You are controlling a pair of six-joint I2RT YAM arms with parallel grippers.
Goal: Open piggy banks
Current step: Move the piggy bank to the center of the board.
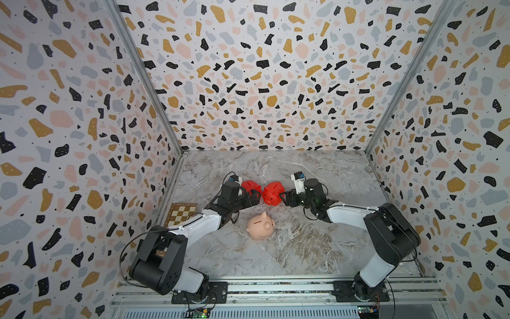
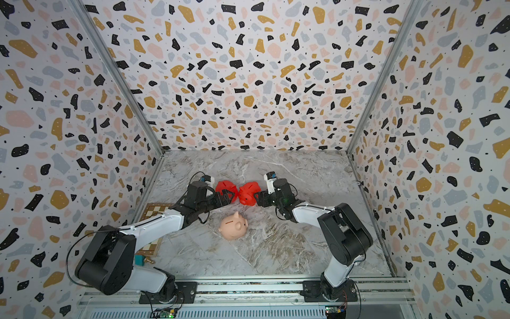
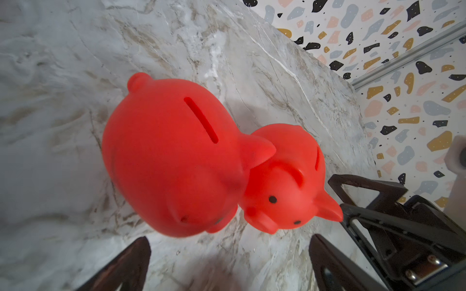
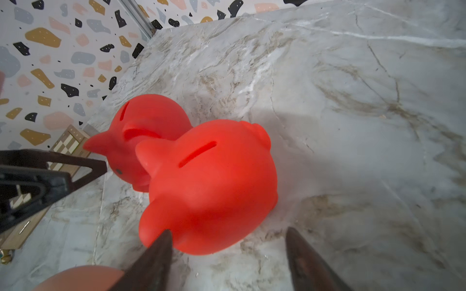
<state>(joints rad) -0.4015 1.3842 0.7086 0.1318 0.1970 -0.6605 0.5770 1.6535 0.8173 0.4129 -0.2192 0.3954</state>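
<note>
Marble top [image 1: 303, 248]: left gripper [image 3: 229, 238], right gripper [image 4: 228, 229] agape, empty, near red pigs [image 1: 251, 187] [image 1: 273, 194].

Bare tabletop [image 3: 222, 262] lies between the left gripper's [image 3: 229, 238] spread fingers; just ahead of their tips the left red piggy bank [image 3: 171, 156] blocks the way, touching the right red piggy bank [image 3: 285, 176]; that one stands just before the right gripper's [image 4: 228, 230] parted fingertips; beside the finger farther from the peach piggy bank [image 4: 80, 277], the tabletop lies free.
</note>
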